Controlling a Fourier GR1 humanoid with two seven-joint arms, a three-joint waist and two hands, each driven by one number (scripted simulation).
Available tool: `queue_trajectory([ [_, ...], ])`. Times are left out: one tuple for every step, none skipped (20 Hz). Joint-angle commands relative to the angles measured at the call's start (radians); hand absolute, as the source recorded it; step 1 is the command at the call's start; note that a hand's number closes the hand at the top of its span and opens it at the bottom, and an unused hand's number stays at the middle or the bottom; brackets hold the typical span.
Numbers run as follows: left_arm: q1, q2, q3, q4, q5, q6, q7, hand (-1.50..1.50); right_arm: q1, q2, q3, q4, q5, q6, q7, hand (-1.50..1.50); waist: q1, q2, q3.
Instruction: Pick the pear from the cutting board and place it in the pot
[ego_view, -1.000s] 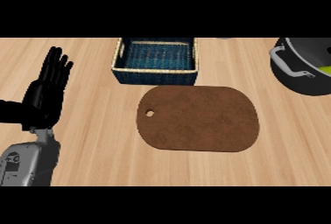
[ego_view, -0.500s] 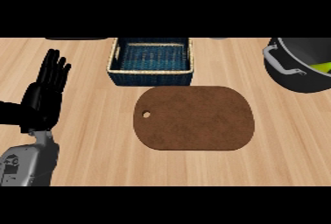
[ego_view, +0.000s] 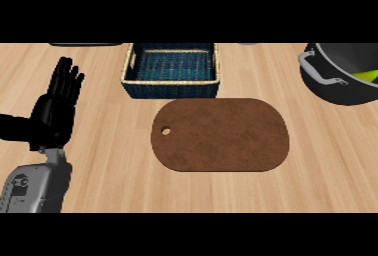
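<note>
Only part of the pot (ego_view: 341, 75) showed, at about 2 o'clock, its right side cut off by the frame edge. A yellow-green sliver inside it (ego_view: 367, 76), against the dark wall, was probably the pear, though too little showed to be sure. A grey handle (ego_view: 317, 74) sat on the pot's near-left rim.

The cutting board (ego_view: 220, 135) lay at centre, brown, bare on top, with a small hole near its 9 o'clock edge. A blue woven basket (ego_view: 171, 70) stood at 12 o'clock, just beyond the board, with no clear gap between them. Two objects at the far table (ego_view: 111, 165) edge were cropped beyond naming.

The left robot hand (ego_view: 53, 112) rested at 9 o'clock, fingers straight and pointing up, wide open, holding nothing, well apart from the board. The right robot hand did not show anywhere.
</note>
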Motion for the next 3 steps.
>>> queue_trajectory([
  [-0.019,0.005,0.0,0.018,-0.005,-0.004,0.007,0.0,0.118,0.033,0.036,-0.176,-0.021,0.005,0.1,-1.5,0.004,0.002,0.0],
  [0.017,-0.007,-0.015,-0.08,-0.005,0.021,0.066,0.0,0.209,0.044,-0.013,-0.248,-0.064,0.068,0.065,-1.5,-0.003,-0.003,0.0],
  [-0.029,-0.006,-0.005,0.029,-0.016,0.011,-0.003,0.0,0.208,0.051,0.014,-0.244,-0.054,0.039,0.077,-1.5,0.002,0.002,0.0],
])
